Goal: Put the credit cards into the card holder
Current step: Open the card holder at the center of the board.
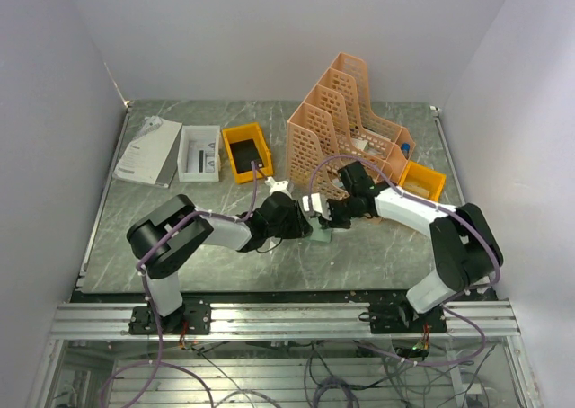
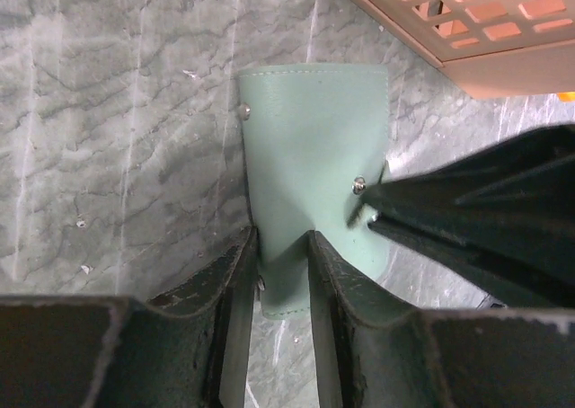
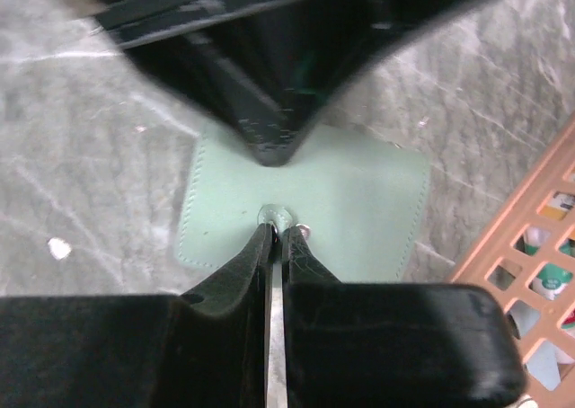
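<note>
The card holder (image 1: 322,235) is a pale grey-green wallet lying in the middle of the table, just in front of the peach file racks. My left gripper (image 2: 283,242) is part open at its near edge, with a fold of the wallet (image 2: 314,129) between the fingers. From the opposite side my right gripper (image 3: 278,231) is shut on a small tab by the snap of the wallet (image 3: 359,201). In the top view the two grippers meet over it, left (image 1: 304,225) and right (image 1: 329,216). No credit cards show in any view.
Peach file racks (image 1: 346,111) stand right behind the wallet and show at the corner of both wrist views. Yellow bins sit at the back centre (image 1: 246,150) and at the right (image 1: 422,180). A white box (image 1: 199,152) and white papers (image 1: 148,150) lie at the back left.
</note>
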You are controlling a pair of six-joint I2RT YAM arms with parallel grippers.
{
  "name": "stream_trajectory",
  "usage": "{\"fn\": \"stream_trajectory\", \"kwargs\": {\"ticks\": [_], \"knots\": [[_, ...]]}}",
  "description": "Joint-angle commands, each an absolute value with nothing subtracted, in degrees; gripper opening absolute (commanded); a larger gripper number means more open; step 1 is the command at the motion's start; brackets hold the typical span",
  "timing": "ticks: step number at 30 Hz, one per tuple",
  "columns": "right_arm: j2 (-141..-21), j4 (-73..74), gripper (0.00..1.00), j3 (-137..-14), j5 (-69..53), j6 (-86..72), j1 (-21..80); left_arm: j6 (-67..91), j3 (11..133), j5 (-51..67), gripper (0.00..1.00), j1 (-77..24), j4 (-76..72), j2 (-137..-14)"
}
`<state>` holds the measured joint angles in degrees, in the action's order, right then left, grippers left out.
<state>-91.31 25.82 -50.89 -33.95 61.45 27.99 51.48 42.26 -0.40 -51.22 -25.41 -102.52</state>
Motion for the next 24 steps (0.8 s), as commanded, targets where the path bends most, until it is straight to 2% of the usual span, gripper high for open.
{"fn": "stream_trajectory", "kwargs": {"ticks": [1, 4, 8, 11, 19, 24], "knots": [[-86.45, 33.04, 0.00, -47.04, -43.43, 70.78, 28.62, 51.49, 40.28, -5.17, 0.36, -51.47, -22.11, -105.11], [-82.59, 34.70, 0.00, -46.63, -48.80, 74.04, 25.00, 50.50, 38.79, -5.37, 0.41, -51.47, -24.01, -100.77], [-80.88, 36.60, 0.00, -47.42, -54.83, 74.80, 23.11, 48.85, 36.09, -6.09, 0.61, -51.49, -24.70, -92.33], [-81.30, 36.49, 0.00, -48.43, -56.45, 73.12, 22.89, 47.13, 34.61, -6.20, 0.71, -51.42, -23.57, -86.73], [-81.09, 34.46, 0.00, -48.61, -56.10, 69.74, 21.65, 38.59, 32.23, 3.87, 0.75, -51.50, -29.68, -83.55], [-81.91, 34.80, 0.00, -48.85, -56.12, 69.63, 21.25, 28.44, 32.09, 0.62, 0.77, -51.97, -26.79, -81.30]]}}
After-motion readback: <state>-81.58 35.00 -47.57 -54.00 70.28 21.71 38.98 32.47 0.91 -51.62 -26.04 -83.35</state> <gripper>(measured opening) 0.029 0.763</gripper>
